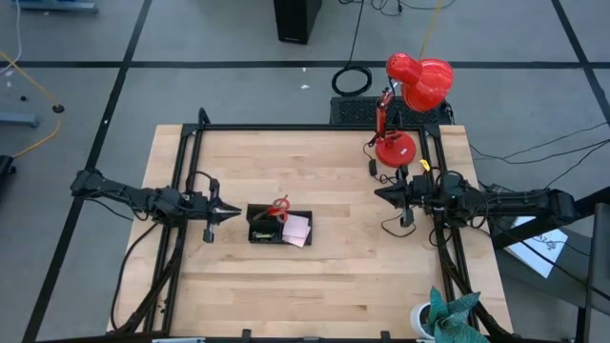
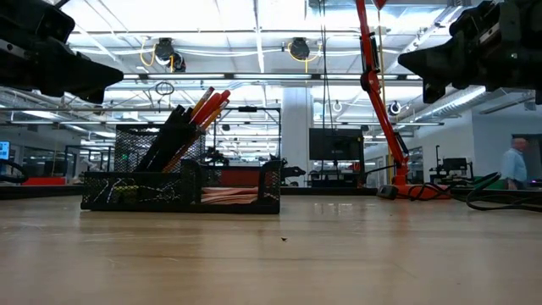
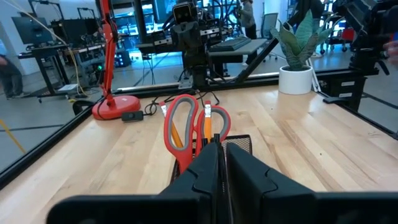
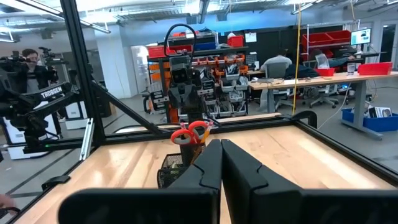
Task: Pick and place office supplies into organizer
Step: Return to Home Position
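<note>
Both pairs of jaws are pressed together and hold nothing. The left gripper (image 1: pixel 227 211) hangs above the wood with its closed tips aimed at the organizer (image 1: pixel 259 232), which stands just ahead of them and not touching. The right gripper (image 1: pixel 381 193) faces the tray from the opposite side, well apart from it, so the organizer sits between the two, much nearer the left tips.

In the compartment closer to the left tips the red-handled scissors (image 3: pixel 194 127) stand handles up and lean away from those tips, with an orange pencil (image 3: pixel 176 134) showing through one loop. Black pens (image 2: pixel 169 129) lean in the same compartment. The pink note pad (image 1: pixel 297 230) lies in the shallow compartment, on the side toward the right gripper.

The wooden table (image 1: pixel 334 276) has a red desk lamp (image 1: pixel 416 86) at its far edge, behind the right gripper, and a potted plant (image 3: pixel 295 68) at a corner. Beyond is a workshop with benches, where a person (image 2: pixel 512 163) stands.
</note>
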Controlling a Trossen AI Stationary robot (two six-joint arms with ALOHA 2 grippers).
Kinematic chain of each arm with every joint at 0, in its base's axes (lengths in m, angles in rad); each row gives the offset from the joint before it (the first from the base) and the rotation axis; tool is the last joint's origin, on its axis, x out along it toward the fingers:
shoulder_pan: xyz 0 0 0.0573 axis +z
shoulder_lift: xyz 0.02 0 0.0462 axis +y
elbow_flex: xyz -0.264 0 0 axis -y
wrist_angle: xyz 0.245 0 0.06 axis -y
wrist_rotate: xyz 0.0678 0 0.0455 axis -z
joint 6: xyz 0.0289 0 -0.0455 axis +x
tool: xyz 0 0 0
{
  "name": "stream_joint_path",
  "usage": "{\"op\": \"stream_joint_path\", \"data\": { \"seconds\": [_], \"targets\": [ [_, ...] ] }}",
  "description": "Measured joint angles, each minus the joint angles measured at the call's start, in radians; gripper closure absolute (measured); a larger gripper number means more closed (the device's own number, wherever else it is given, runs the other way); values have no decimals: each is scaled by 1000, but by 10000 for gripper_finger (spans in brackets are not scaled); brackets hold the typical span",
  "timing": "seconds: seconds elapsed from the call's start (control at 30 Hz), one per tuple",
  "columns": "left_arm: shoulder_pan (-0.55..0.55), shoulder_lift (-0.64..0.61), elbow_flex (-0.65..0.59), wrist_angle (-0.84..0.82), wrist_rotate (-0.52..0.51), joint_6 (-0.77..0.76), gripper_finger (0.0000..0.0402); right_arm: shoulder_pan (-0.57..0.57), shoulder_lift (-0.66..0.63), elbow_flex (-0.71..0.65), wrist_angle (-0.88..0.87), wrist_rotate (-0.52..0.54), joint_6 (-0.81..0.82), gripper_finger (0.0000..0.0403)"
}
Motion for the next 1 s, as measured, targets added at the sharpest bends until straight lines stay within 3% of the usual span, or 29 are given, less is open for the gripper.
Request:
{"op": "stream_joint_path", "data": {
  "seconds": [1.0],
  "targets": [
    [0, 0, 0, 0, 0, 1, 355, 0, 0, 0, 0, 0, 0, 403]
  ]
}}
